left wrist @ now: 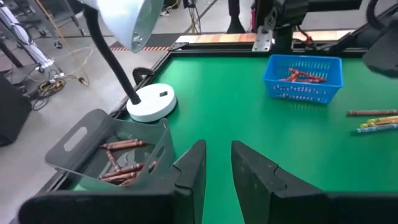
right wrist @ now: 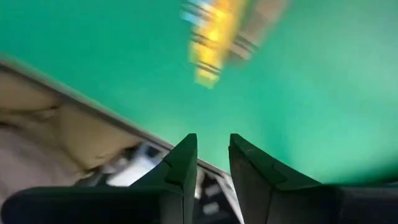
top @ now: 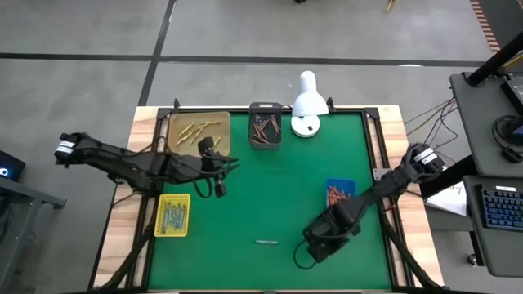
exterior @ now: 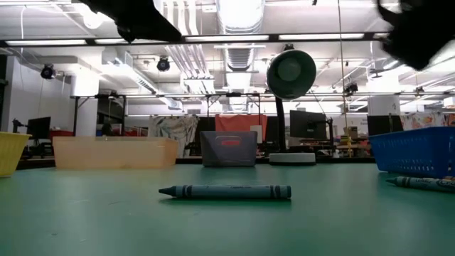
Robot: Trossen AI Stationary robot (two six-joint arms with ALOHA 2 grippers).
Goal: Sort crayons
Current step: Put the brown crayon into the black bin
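A green mat point(top: 270, 188) is spread over the table, with trays around it: a tan tray point(top: 198, 131) of yellow crayons point(top: 192, 133) at the back left, a dark bin point(top: 265, 125) of brown crayons point(left wrist: 124, 163) at the back middle, a yellow tray point(top: 172, 214) of bluish crayons point(top: 173, 216) at the left, and a blue basket point(top: 340, 192) of red-orange crayons point(left wrist: 300, 77) at the right. One teal crayon point(exterior: 225, 191) is left lying flat on the open mat near the front, well apart from every tray. A white desk lamp point(top: 307, 104) is parked just beside the dark bin. The left gripper point(left wrist: 217, 171) is held above the mat near the tan tray, its fingers parted by a narrow gap with nothing gripped. The right gripper point(right wrist: 212, 155) is lowered over the front right of the mat, also narrowly parted and empty, with a blurred yellow crayon point(right wrist: 214, 37) and a brown one seen just ahead of it.
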